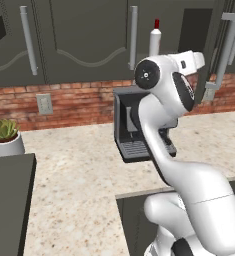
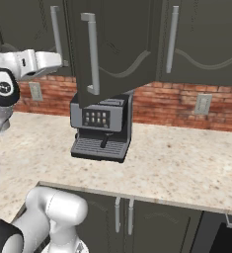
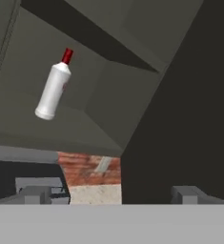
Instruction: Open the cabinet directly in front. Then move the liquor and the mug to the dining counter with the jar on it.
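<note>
The two-finger gripper [image 3: 111, 194] stands wide and empty before the open dark grey wall cabinet [image 3: 132, 86], whose shelf carries the slim white red-capped liquor bottle [image 3: 54, 88].

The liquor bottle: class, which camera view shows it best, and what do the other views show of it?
The hand view: the liquor appears whole, base to red cap, standing inside the open cabinet. The left base view shows its neck and cap above the arm. In the right base view the swung-open door hides the shelf.
</note>
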